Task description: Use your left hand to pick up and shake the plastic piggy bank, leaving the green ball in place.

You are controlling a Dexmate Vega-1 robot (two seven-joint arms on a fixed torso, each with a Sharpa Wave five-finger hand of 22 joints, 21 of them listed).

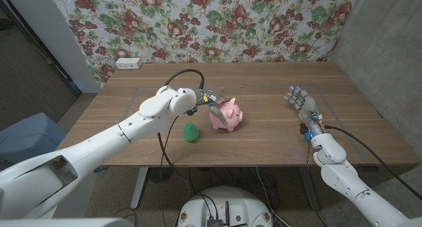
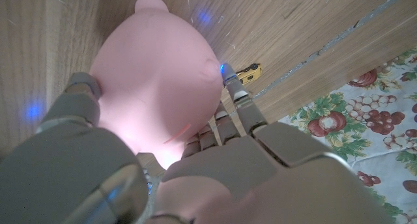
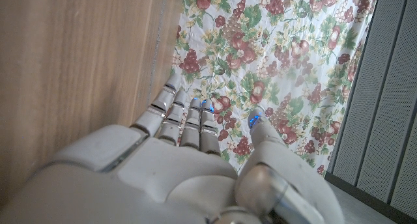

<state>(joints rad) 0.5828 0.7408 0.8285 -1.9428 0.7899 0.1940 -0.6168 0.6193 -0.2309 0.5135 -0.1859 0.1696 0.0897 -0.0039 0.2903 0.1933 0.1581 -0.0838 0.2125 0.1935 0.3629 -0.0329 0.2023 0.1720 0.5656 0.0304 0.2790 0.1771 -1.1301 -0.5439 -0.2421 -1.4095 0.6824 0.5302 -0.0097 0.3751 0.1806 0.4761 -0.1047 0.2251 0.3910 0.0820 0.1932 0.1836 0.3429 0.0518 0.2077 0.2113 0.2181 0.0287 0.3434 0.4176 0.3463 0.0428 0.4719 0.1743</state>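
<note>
- The wooden table spans the head view, with a fruit-and-flower patterned cloth hung behind it.
- The left arm reaches in from the lower left corner across the table's near half towards its middle.
- The right arm comes in from the lower right and ends near the table's right side.
- The pink piggy bank sits around the middle of the table; whether it rests on the wood or is slightly lifted cannot be told.
- The left hand is part open around the piggy bank: in the left wrist view the pink body lies between the thumb on one side and the fingers running along the other, the fingertips touching its flank.
- The right hand stands upright with its fingers apart and nothing in them, well apart from the piggy bank; the right wrist view shows those fingers stretched out over the table edge.
- The green ball rests on the table just beside the piggy bank, on its near left side under the left forearm, apart from the fingers.
- A white power strip lies at the far left corner.
</note>
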